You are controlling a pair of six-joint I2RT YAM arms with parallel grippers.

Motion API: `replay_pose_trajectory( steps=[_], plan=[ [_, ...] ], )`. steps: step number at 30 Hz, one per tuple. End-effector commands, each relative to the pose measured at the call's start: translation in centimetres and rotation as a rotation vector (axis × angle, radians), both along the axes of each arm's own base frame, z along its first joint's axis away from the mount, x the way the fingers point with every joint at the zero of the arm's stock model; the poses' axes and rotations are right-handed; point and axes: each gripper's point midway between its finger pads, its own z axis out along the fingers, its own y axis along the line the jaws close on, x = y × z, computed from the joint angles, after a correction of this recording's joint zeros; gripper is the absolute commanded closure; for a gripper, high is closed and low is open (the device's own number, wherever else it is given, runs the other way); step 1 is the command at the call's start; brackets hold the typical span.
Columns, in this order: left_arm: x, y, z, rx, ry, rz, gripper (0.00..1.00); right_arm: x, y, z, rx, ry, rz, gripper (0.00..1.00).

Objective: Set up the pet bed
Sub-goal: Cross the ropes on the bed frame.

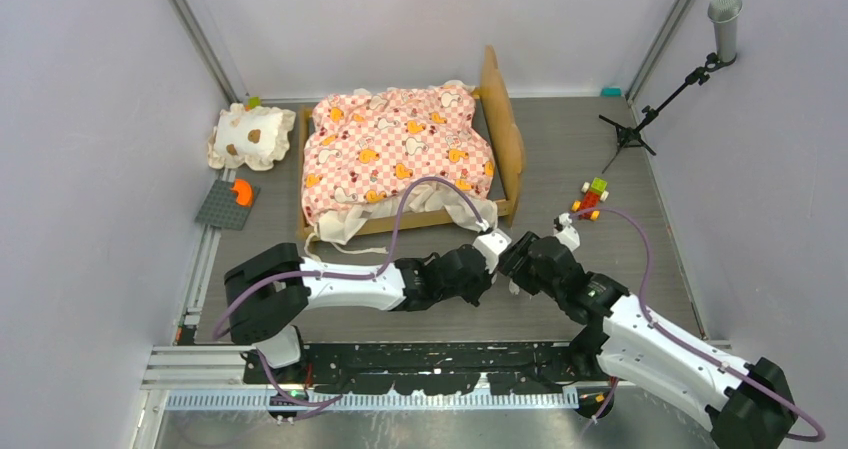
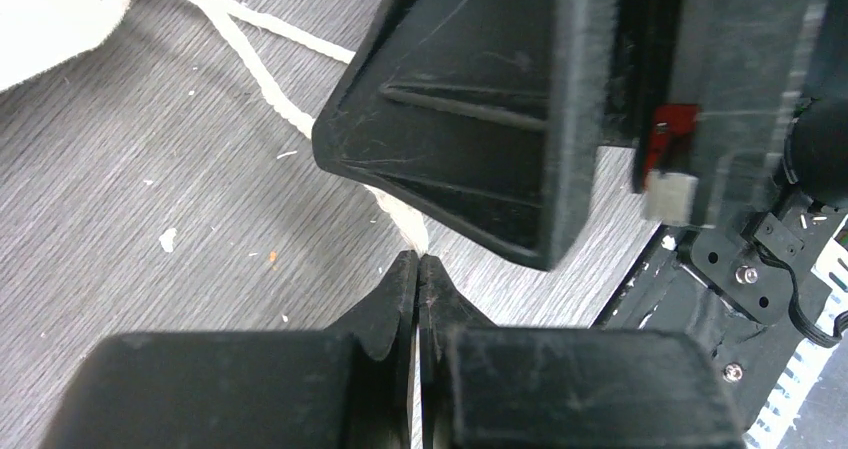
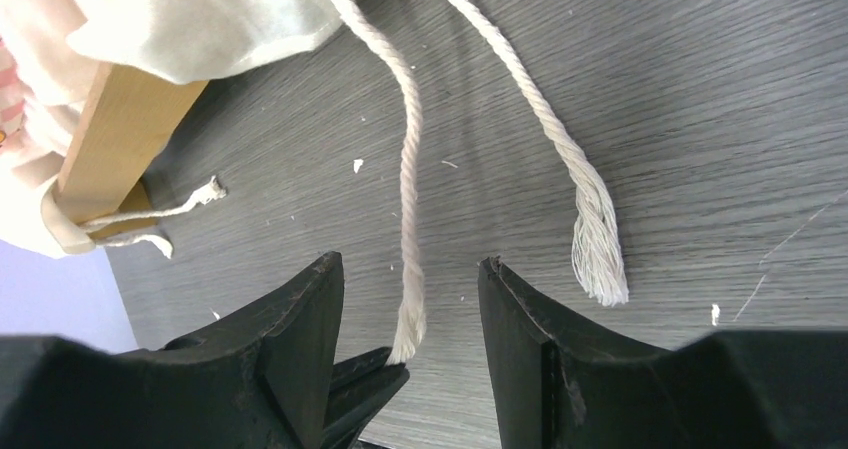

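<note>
Jaws of the left gripper (image 2: 418, 269) were pressed together just off the near, headboard-end corner of the pet bed (image 1: 400, 149). The frayed tip of a cream cord (image 3: 408, 169) touched their points; whether it was pinched could not be told. The right gripper (image 3: 410, 264) faced it with jaws apart, straddling that same cord end. A second cord (image 3: 560, 149) lay loose beside the first on the grey tabletop (image 3: 680, 89), both running out from under the bed's cream ruffle. A spotted pillow (image 1: 250, 137) lay left of the bed, toy bricks (image 1: 591, 197) right of it.
</note>
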Motion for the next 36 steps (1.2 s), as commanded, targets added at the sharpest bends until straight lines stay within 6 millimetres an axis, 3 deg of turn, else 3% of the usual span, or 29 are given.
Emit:
replay_pose_trajectory(
  steps=[1,12,19,24,26,30,36],
  plan=[
    [0.5,-1.4,2.1,-0.066,-0.046,-0.022,1.00,1.3,1.2,0.3,0.105,-0.013,-0.025,0.43],
    [0.6,-1.3,2.3,-0.082,-0.065,-0.026,1.00,3.0,2.5,-0.2,0.287,0.035,0.022,0.44],
    [0.9,-1.1,2.1,-0.071,-0.092,-0.026,1.00,3.6,3.1,-0.2,0.313,0.033,0.035,0.66],
    [1.6,-0.6,1.6,-0.051,-0.106,-0.007,1.00,4.1,1.5,-0.1,0.229,0.013,0.000,0.88],
    [2.3,-0.4,1.1,-0.042,-0.100,0.003,1.00,4.0,0.4,-0.4,0.165,0.016,-0.027,0.92],
    [3.8,-0.5,0.1,-0.032,-0.082,0.005,1.00,4.5,-1.8,-0.4,0.042,-0.004,-0.084,0.94],
    [5.7,-1.6,-1.6,-0.004,-0.077,-0.015,1.00,4.9,-2.9,-1.3,-0.050,0.010,-0.101,0.94]
  ],
)
